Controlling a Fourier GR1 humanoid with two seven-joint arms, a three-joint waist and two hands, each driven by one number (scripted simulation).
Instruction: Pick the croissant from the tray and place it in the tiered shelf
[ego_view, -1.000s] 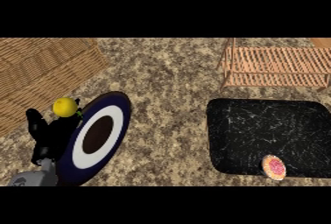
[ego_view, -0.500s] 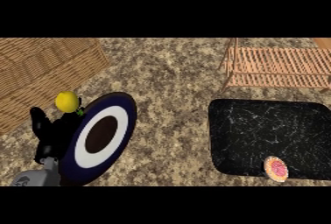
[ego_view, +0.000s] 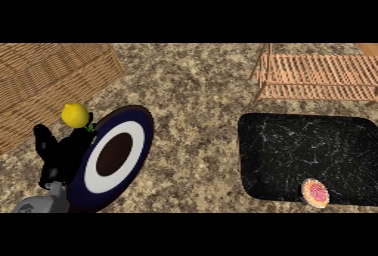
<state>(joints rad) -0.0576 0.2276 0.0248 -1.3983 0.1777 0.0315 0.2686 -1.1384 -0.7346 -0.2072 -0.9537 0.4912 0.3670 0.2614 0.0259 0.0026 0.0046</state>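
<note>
**Pastry on tray at right, left hand by the plate, shelf far right**

The pastry (ego_view: 315, 193), a small round pink-and-tan item, lies on the black tray (ego_view: 295, 150) at its near edge, right of centre, just above the lower border of the view. It doesn't look much like a croissant, more a flat round disc w/ a pink middle. Nothing touches it. Rest of the tray's marbled surface is bare.

The wooden slatted shelf (ego_view: 317, 75) stands at the far right, just beyond the tray w/ a strip of tabletop (ego_view: 192, 90) between them. Its right end runs out of view, so full extent can't be told.

Left side: the left hand (ego_view: 52, 157), black, sits near the left edge, fingers pointing up and relaxed, holding nothing as far as can be seen. Its grey forearm (ego_view: 37, 204) enters from the near-left corner. A big plate (ego_view: 114, 157), dark blue rim, white ring, brown centre, lies just right of the hand and overlaps it, hiding part of the palm. A lemon (ego_view: 74, 115) sits just beyond the hand, touching or nearly touching the plate's far-left rim; can't tell which. A wicker basket (ego_view: 52, 80) fills the far-left corner, cut off by the left edge.

Right hand: not visible anywhere.

Between plate and tray is open speckled tabletop.
</note>
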